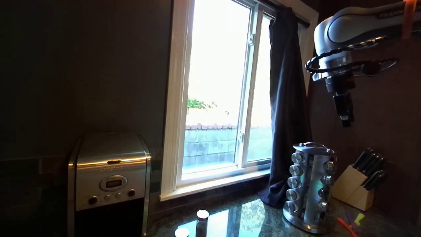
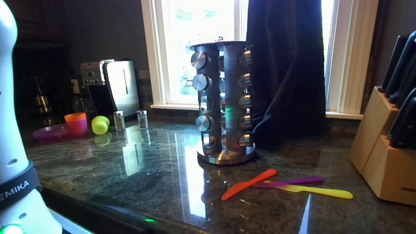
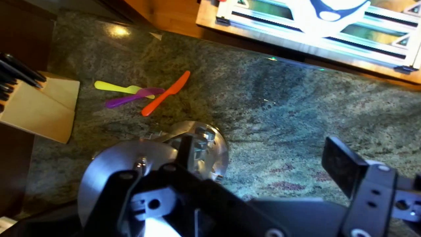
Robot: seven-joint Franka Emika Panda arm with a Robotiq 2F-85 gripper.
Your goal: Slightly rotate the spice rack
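Observation:
The spice rack [image 1: 312,187] is a tall silver carousel with tiers of shiny-lidded jars, standing upright on a round base on the counter. It also shows in an exterior view [image 2: 231,97], with some holders showing no lid. In the wrist view I look down on its round top [image 3: 121,161], partly hidden behind a gripper finger. My gripper [image 3: 264,156] is open and empty, its fingers wide apart. In an exterior view the gripper [image 1: 346,121] hangs above the height of the rack's top, apart from it. The gripper is out of frame in the remaining exterior view.
A pale knife block [image 2: 373,146] with dark handles stands near the rack. Orange [image 2: 248,185], purple [image 2: 292,182] and yellow [image 2: 318,191] plastic knives lie beside its base. A dark curtain [image 1: 286,98] hangs close behind. Two small jars [image 2: 119,122], cups [image 2: 77,125] and a silver appliance [image 1: 111,171] stand farther off.

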